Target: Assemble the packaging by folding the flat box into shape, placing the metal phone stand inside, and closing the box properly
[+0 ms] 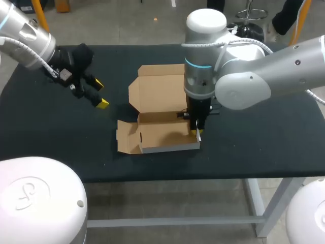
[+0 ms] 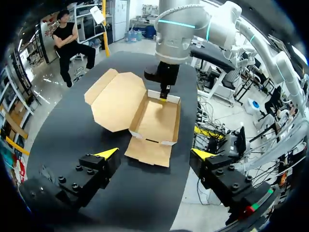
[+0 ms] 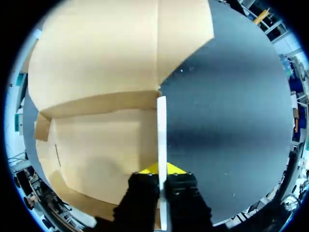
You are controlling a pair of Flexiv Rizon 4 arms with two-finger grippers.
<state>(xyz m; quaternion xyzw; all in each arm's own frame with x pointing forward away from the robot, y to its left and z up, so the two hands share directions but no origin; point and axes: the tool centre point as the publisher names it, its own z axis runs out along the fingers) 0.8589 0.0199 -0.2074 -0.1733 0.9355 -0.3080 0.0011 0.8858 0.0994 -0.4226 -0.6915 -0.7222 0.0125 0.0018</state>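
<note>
Right gripper (image 1: 197,131) first: it comes straight down at the box's right end and its yellow-tipped fingers are pinched together on the upright side wall (image 3: 161,125), one tip inside the tray and one outside. From the right wrist view, the thin white edge of that wall runs up out of the gripper (image 3: 161,170), with black fingers hugging it on both sides. So that is a firm grasp on the cardboard.

Now the box (image 1: 170,148) itself. It sits near the middle of the table, half formed, a shallow brown tray with a low front wall, a back wall and that held right wall standing. All that shows inside it is bare brown floor (image 2: 155,121). The lid (image 1: 160,89) is thrown back and stands up behind the tray, wings spread. At the tray's left end a flap (image 1: 127,141) is folded down flat on the table.

Over to the left gripper (image 1: 100,94): it hangs above the table well to the left of the box, touching nothing, and its fingers are spread wide. From its own wrist view, the gripper (image 2: 155,154) faces the box's flat-flap end, and the right gripper (image 2: 164,96) stands at the far end.

Under it all is the table (image 1: 264,147), covered in plain black cloth.
</note>
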